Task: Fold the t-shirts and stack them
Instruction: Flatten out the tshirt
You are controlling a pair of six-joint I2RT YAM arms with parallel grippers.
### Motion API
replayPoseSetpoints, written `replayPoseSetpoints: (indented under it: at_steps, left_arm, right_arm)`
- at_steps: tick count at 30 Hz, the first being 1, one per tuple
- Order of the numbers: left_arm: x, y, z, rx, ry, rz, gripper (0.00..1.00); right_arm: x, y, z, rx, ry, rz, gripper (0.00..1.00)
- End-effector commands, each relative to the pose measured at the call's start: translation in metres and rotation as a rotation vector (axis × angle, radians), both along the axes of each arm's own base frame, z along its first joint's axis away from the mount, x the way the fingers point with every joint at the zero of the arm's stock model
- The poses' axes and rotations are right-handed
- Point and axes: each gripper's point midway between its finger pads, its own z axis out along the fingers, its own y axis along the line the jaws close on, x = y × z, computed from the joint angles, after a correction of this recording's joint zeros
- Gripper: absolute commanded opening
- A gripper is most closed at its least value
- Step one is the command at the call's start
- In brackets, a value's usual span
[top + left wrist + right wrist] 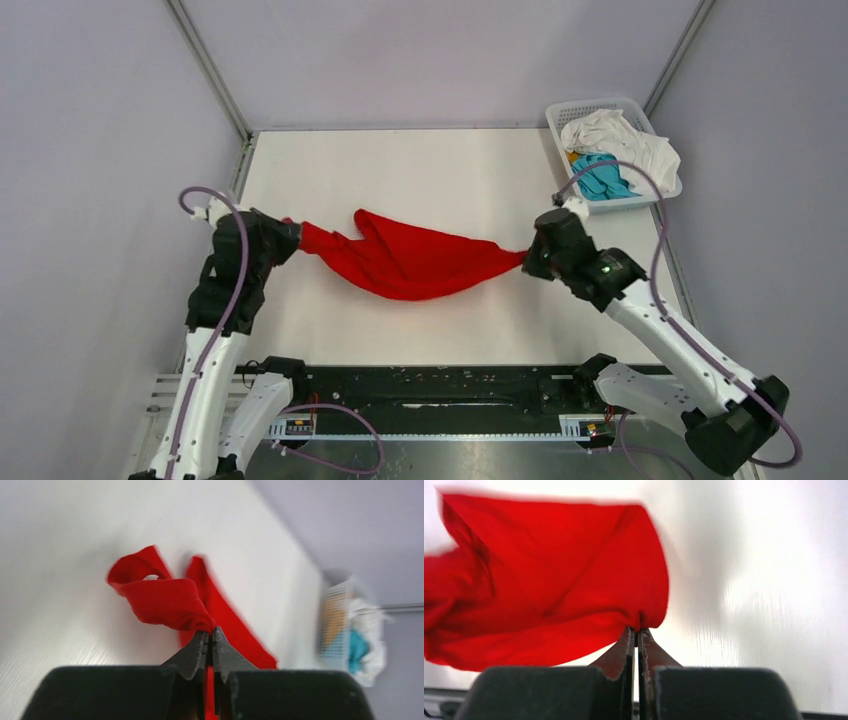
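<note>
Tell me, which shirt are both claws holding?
The red t-shirt, pinched at opposite ends by the left claw and right claw; the white t-shirt and teal t-shirt lie bundled in the basket.

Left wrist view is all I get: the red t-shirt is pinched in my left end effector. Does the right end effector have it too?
Observer: Yes, the right end effector is shut on an edge of the red t-shirt.
Operator: Is it spread flat?
Observer: No, it runs bunched and creased between the left end effector and the right one, its middle drooping toward the near side.
</note>
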Motion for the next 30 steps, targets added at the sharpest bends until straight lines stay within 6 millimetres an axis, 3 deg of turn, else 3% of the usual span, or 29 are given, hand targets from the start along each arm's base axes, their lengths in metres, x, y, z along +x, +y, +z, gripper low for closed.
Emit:
replayPoseSetpoints:
  at_steps: [1,5,10,14,18,22,26,30]
  left_arm:
    - [0.003,0.004,0.124,-0.013,-0.322,0.012,0.00]
    - [-0.012,0.007,0.202,-0.017,-0.505,0.015,0.00]
    - [-0.046,0.005,0.289,-0.001,-0.711,-0.034,0.00]
    - [-0.083,0.005,0.344,0.010,-0.866,-0.058,0.00]
    - [-0.119,0.003,0.379,0.036,-0.999,-0.095,0.00]
    - [-0.151,0.007,0.398,0.045,-1.085,-0.094,0.00]
    - [-0.183,0.006,0.419,0.067,-1.170,-0.118,0.00]
    - [-0.201,-0.004,0.431,0.079,-1.219,-0.184,0.00]
  right_arm:
    - [0.029,-0.036,0.096,-0.058,-0.287,-0.074,0.00]
    - [0.032,-0.064,0.182,-0.075,-0.512,-0.160,0.00]
    - [0.012,-0.087,0.273,-0.041,-0.730,-0.176,0.00]
    - [-0.015,-0.100,0.331,0.007,-0.865,-0.150,0.00]
    - [-0.054,-0.115,0.384,0.084,-1.001,-0.121,0.00]
    - [-0.079,-0.124,0.403,0.122,-1.073,-0.095,0.00]
    - [-0.097,-0.121,0.414,0.154,-1.104,-0.023,0.00]
    - [-0.111,-0.121,0.424,0.183,-1.139,0.016,0.00]
